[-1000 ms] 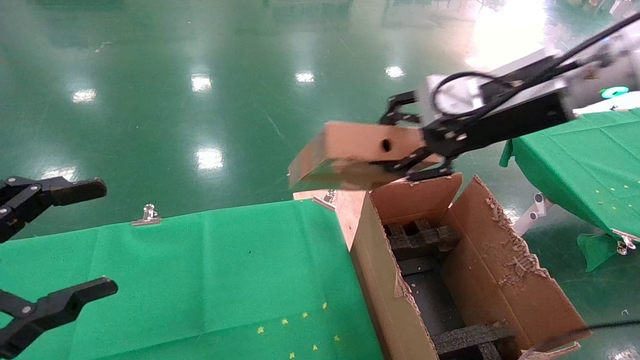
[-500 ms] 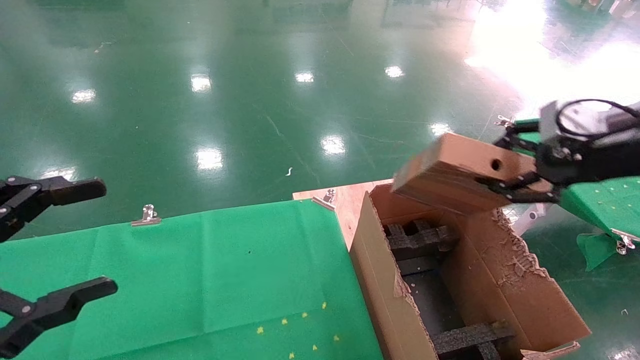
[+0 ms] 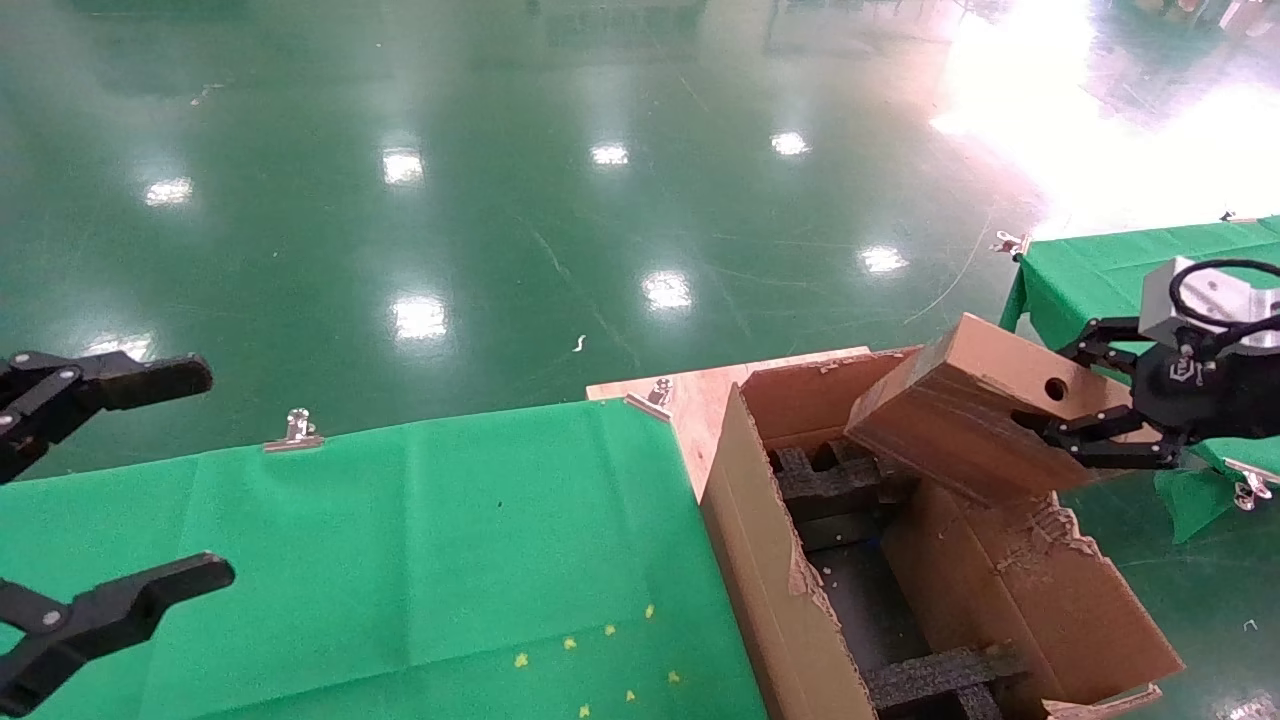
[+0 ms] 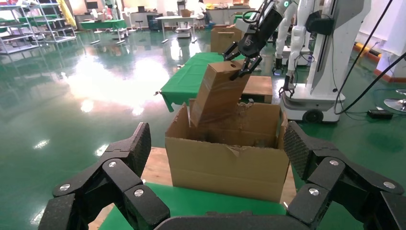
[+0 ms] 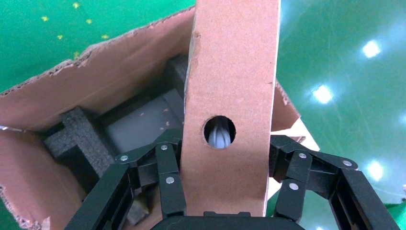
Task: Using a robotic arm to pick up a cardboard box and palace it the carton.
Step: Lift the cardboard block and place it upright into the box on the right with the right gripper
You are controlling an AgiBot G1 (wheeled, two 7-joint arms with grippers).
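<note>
Glossy green floor fills the frame. At right, my right gripper [image 3: 1090,425] clamps the cardboard box [image 3: 960,420], tilted over the carton [image 3: 780,600]; next, lower it inside. My left gripper [image 3: 150,480], lower left, gapes idle.

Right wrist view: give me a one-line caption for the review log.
Right gripper shut on the cardboard box, holding it over the open carton and its black foam inserts.

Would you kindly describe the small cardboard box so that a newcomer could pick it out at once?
Start at the green-clothed table; at its right end stands the large open carton, with ragged flaps and black foam inside. Tilted over the carton's far end, gripped by the right claw, is the cardboard box. Unlike the carton, it is small, closed and oblong, with a round hole in one face.
</note>
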